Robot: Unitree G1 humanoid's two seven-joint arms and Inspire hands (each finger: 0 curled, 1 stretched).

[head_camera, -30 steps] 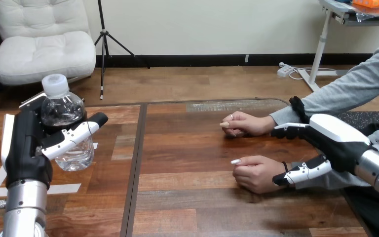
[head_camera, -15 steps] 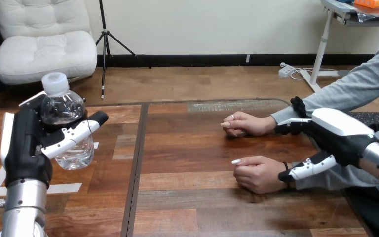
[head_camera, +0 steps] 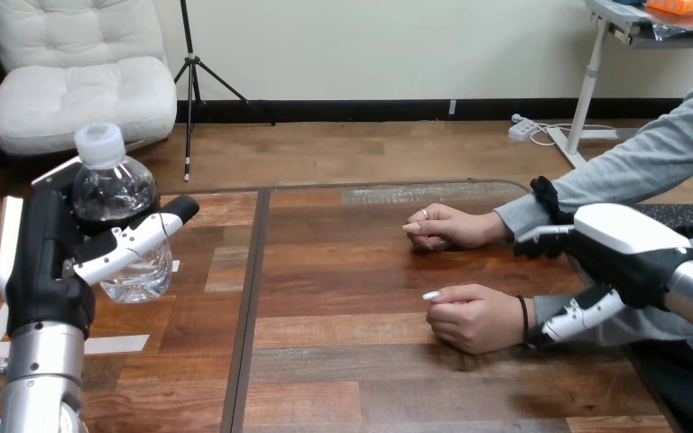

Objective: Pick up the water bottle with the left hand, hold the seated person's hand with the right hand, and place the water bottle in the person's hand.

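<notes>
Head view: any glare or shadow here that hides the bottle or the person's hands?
Head view: even light, a pale sheen on the table near its far edge. Head view: small highlights on the clear water bottle in the left hand, outline plain. Head view: soft shadows under the person's nearer hand and farther hand hide nothing.

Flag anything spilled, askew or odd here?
Nothing is spilled or damaged. The water bottle is capped and close to upright, gripped in the left hand. One oddity: the right hand sits back at the sleeve, behind the person's nearer hand, fingers straight, not holding it.
</notes>
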